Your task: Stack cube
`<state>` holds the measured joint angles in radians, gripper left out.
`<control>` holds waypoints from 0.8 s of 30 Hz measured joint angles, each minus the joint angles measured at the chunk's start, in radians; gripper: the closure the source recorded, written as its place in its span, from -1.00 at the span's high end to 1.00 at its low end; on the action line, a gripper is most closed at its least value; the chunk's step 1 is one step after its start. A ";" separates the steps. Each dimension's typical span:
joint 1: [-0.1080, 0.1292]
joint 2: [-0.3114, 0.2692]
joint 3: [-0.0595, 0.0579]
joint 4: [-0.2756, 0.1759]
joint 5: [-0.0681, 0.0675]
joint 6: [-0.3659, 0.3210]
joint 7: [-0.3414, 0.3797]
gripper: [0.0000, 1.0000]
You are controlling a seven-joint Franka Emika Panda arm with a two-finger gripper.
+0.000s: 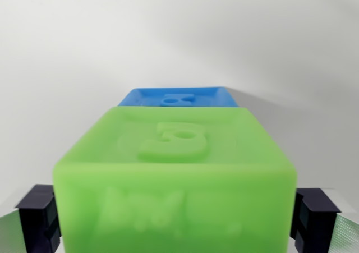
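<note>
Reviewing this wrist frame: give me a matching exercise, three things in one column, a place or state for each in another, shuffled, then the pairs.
Things:
1. green cube
2. blue cube
3. fingers

Places or states:
A. further from the camera, only its top face showing past the nearer block
B. dark, one at each lower side of the picture
C. nearest the camera, between the dark pads, a raised figure on top

Pairs: 1-C, 2-A, 3-B

A bright green cube (174, 174) with raised embossing, perhaps a numeral, before a blue cube (179, 97)
</note>
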<state>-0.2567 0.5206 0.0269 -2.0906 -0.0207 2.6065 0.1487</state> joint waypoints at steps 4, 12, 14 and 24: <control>0.000 0.000 0.000 0.000 0.000 0.000 0.000 1.00; 0.000 0.000 0.000 0.000 0.000 0.000 0.000 1.00; 0.000 0.000 0.000 0.000 0.000 0.000 0.000 1.00; 0.000 -0.024 0.000 -0.003 0.000 -0.018 0.000 1.00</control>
<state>-0.2568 0.4964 0.0270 -2.0937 -0.0207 2.5882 0.1487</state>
